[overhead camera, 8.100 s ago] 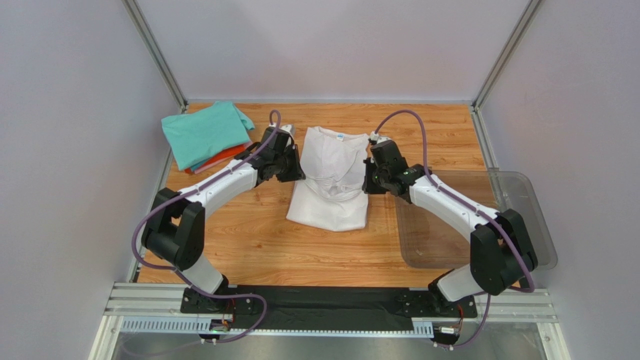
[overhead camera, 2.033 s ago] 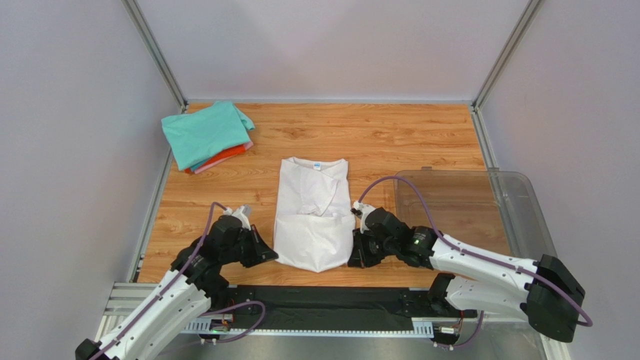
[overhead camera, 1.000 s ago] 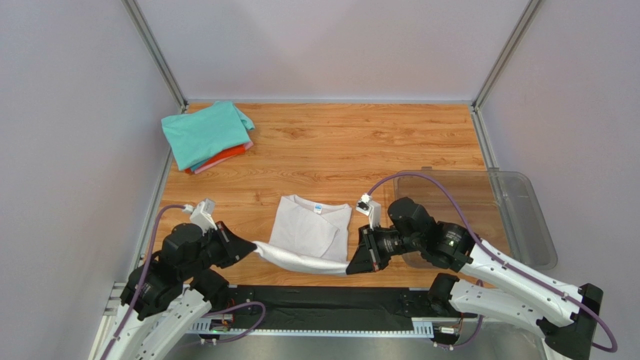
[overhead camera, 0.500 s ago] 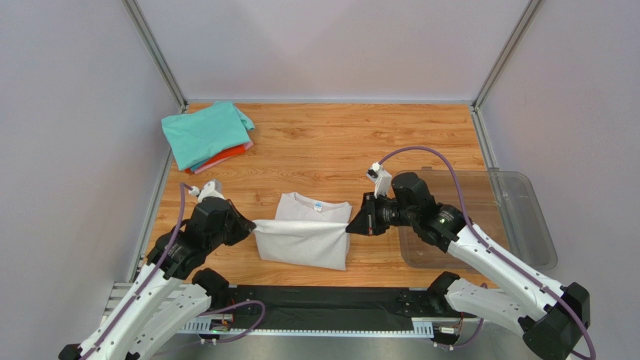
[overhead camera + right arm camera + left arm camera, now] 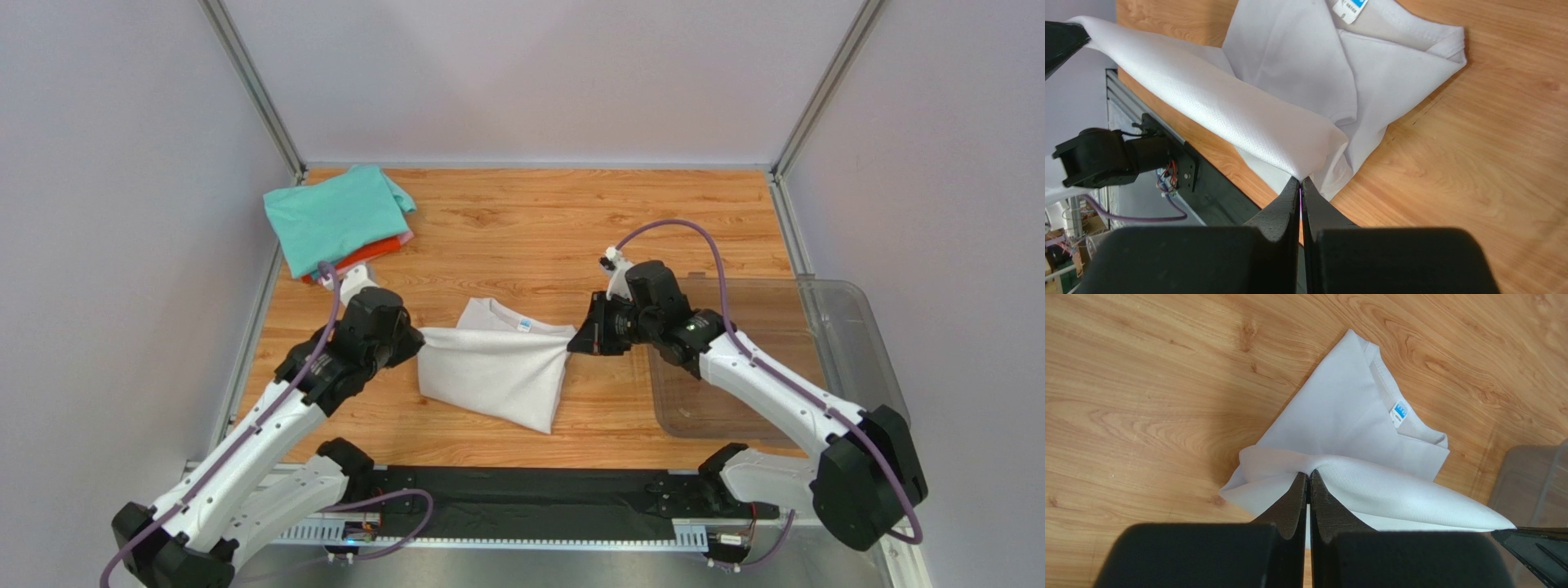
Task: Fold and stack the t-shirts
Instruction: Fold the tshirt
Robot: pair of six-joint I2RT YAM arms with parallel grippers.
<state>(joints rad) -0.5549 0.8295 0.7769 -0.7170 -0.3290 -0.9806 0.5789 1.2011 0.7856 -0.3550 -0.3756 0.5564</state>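
Just changed: near hem of white t-shirt [image 5: 497, 368] lifted off the table and carried toward its collar, mid-table.
left gripper [image 5: 415, 349]: clamped on hem's left corner.
right gripper [image 5: 574, 347]: clamped on right corner.
task: halving fold under way, not yet laid; teal-topped stack [image 5: 331, 218] waits far left.

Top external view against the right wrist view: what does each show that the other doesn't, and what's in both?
Only top external: the teal-topped stack of t-shirts at the far left and the clear bin on the right. Only right wrist: close up, the right end effector shut on the lifted fold of the white t-shirt. Both: that shirt partly raised, its blue neck label, the wooden table.
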